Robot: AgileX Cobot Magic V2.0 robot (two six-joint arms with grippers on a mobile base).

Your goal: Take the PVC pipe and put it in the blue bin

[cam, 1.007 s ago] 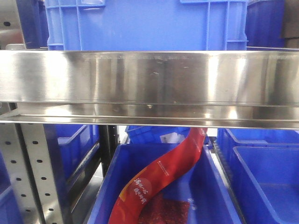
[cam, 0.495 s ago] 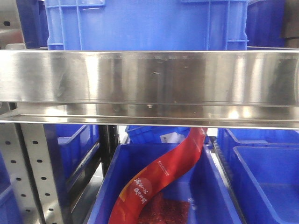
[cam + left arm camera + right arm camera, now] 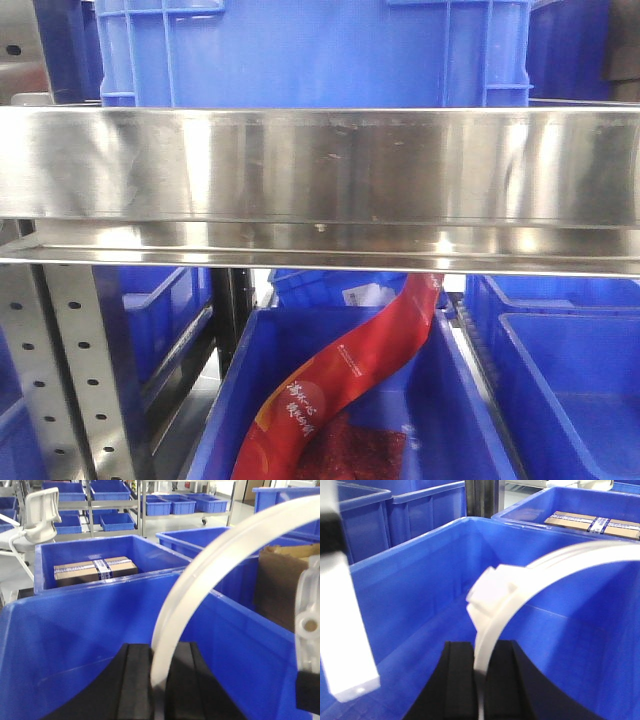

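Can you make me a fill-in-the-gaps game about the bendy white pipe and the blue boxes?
1. Both grippers, left gripper and right gripper, pinch a curved pipe coloured ____.
2. The big bin under it is coloured ____.
3. In the front view, the floppy bag in a bin is coloured ____.
4. The neighbouring bin holds a taped cardboard ____.

Missing words: white; blue; red; box

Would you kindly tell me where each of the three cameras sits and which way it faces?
Front view: faces a stainless steel shelf rail; a red printed bag lies in a bin below; no robot parts show.
Left wrist view: looks past the left gripper, shut on a curved white PVC pipe, into a large blue plastic bin.
Right wrist view: looks past the right gripper, also shut on the pipe, into a blue bin.
Both wrist views share the pipe.
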